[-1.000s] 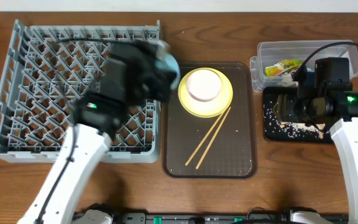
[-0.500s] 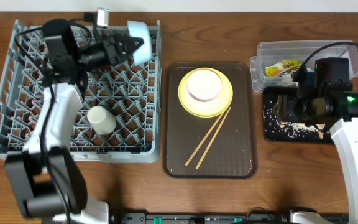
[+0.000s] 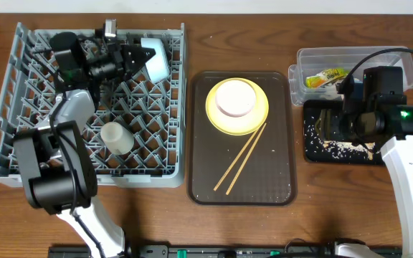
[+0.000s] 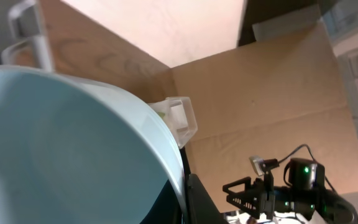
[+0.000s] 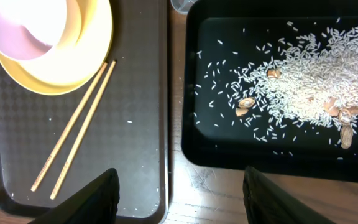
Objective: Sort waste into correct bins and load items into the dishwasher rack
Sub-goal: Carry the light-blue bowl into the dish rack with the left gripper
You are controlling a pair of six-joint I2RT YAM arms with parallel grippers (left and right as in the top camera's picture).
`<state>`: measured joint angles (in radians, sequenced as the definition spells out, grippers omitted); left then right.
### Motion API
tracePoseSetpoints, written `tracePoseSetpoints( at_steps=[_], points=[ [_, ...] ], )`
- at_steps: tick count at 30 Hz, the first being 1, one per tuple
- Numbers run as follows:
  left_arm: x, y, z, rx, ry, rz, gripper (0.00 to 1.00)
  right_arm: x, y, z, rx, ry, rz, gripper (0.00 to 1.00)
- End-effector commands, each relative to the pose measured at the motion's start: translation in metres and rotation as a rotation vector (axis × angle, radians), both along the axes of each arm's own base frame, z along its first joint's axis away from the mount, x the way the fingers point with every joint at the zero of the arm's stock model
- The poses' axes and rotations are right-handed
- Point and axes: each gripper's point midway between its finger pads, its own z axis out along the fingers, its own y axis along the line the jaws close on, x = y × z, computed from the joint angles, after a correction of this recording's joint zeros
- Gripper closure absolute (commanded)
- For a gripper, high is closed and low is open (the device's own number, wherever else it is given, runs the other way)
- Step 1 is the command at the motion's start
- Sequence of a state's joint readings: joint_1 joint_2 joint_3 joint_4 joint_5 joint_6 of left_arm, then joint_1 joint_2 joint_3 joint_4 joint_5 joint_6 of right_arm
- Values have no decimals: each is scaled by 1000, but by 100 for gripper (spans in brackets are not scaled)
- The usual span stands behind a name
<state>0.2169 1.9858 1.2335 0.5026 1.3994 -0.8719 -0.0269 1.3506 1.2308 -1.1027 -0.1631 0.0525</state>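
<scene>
My left gripper [image 3: 140, 59] is shut on the rim of the light-blue bowl [image 3: 155, 59], holding it on edge over the back right of the grey dishwasher rack [image 3: 20, 122]. The bowl fills the lower left of the left wrist view [image 4: 61, 137], with one finger [image 4: 201, 202] against its rim. A white cup [image 3: 115, 136] stands in the rack. My right gripper [image 3: 330, 127] is open and empty at the left end of the black tray [image 3: 350, 154], which holds rice [image 5: 309, 87]. The yellow plate [image 3: 258, 115] bears the white-pinkish bowl [image 3: 234, 98]; chopsticks [image 3: 241, 158] lie beside it. The wrapper [image 3: 325, 77] lies in the clear tub [image 3: 378, 57].
The plate and chopsticks rest on a dark-brown serving tray [image 3: 264, 190] between the rack and the bins. In the right wrist view a strip of bare wood [image 5: 174, 124] separates this tray [image 5: 135, 155] from the black tray [image 5: 229, 155]. Some nut-like bits [image 5: 247, 102] lie among the rice.
My left arm has swung back and left, carrying the light-blue bowl from over the rack's right edge to the rack's back right, and lowered it slightly. The right arm has not moved.
</scene>
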Motion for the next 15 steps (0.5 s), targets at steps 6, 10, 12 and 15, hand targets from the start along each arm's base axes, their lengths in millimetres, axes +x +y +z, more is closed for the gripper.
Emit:
tracePoseSetpoints(
  at_steps=[6,10,12,15],
  points=[
    [16,33,-15,9,35,115,94,0,0,6,-1,-16,-2,39],
    [22,44,-17,21,41,168,88,0,0,6,-1,-16,-2,39],
    [24,50,-19,26,45,192,87,0,0,6,-1,-16,-2,39],
    [26,56,-21,29,57,217,72,-1,0,6,-1,-13,-2,39]
  ],
)
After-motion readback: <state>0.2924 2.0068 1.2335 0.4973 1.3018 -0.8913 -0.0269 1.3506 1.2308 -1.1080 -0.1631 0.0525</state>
